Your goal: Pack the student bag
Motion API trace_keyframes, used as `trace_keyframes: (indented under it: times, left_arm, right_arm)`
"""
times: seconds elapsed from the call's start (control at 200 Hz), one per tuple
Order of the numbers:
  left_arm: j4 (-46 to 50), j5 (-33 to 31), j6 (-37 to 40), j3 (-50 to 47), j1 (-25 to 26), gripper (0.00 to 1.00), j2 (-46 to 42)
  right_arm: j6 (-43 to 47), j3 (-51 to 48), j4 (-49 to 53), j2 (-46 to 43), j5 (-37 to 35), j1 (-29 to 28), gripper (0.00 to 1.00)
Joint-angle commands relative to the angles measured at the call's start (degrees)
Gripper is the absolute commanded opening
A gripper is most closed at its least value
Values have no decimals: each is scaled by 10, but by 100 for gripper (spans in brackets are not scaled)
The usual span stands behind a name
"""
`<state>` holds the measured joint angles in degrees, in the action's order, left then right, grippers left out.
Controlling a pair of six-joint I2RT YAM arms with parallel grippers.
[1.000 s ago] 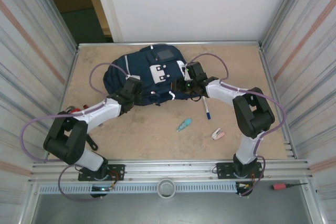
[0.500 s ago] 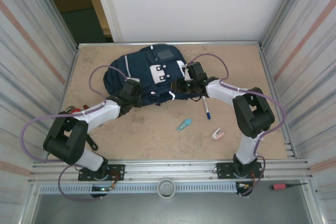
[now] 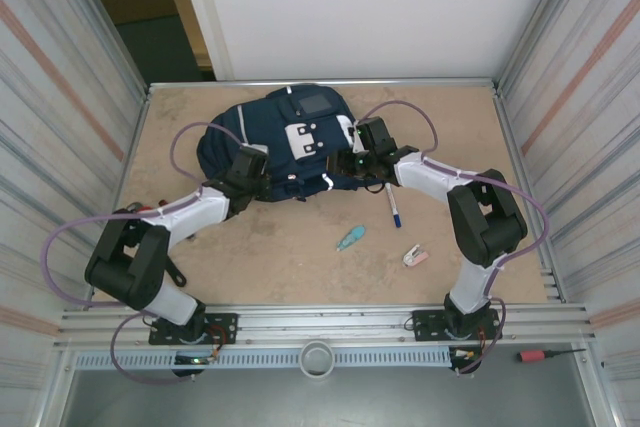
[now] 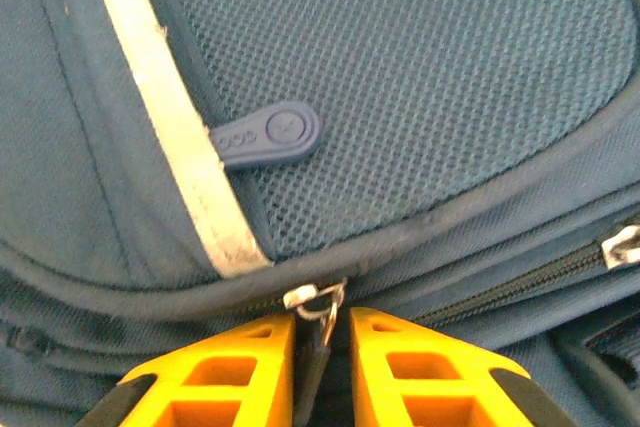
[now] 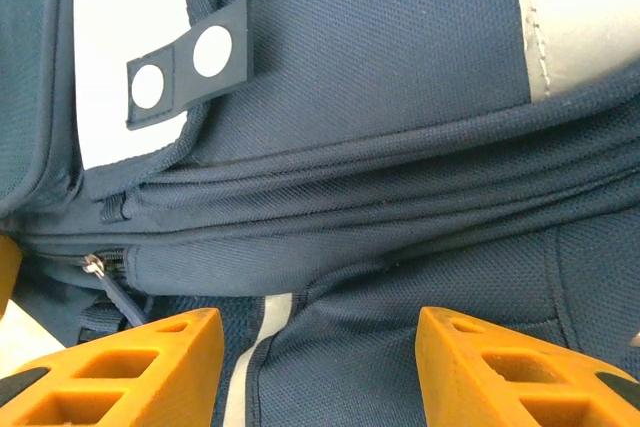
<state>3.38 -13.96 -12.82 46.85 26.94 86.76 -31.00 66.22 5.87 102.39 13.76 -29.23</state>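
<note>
The student bag (image 3: 290,142) is a large navy backpack with white patches, lying at the back middle of the table. My left gripper (image 3: 252,163) sits at its near left edge. In the left wrist view the left gripper (image 4: 322,322) is shut on the dark zipper pull (image 4: 310,362), whose metal ring (image 4: 326,299) hangs from the slider just above the fingertips. My right gripper (image 3: 350,162) is at the bag's near right side. In the right wrist view the right gripper (image 5: 320,322) stands open, its yellow fingers (image 5: 150,357) wide apart over navy fabric with a reflective strip (image 5: 262,337).
A blue-capped pen (image 3: 393,205), a teal item (image 3: 350,238) and a pink-and-white item (image 3: 415,256) lie on the table in front of the bag. Small red things (image 3: 150,209) lie by the left arm. Striped fabric curtains close in both sides.
The left gripper's jaws have come together on the zipper pull, and the left arm's elbow has shifted slightly. The right arm and the bag have hardly moved.
</note>
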Motion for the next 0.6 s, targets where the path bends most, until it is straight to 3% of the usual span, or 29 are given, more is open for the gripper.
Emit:
trace_keyframes:
  times: [0.0, 0.175, 0.296, 0.421, 0.596]
  left_arm:
    - [-24, 9, 8, 23, -7, 18, 15]
    - [-26, 12, 12, 24, -7, 7, 20]
    - [-33, 13, 12, 17, -10, 0, 8]
    - [-43, 15, 11, 2, -9, 0, -11]
    - [-48, 27, 25, -16, -10, 0, -35]
  right_arm:
    - [-4, -15, 12, -22, 1, -4, 53]
    - [-17, -38, 24, -52, -36, -17, 57]
    - [-33, -61, 38, -80, -89, -31, 70]
    - [-80, -90, 18, -84, -106, -41, 81]
    - [-141, -98, -69, -51, -69, -44, 87]
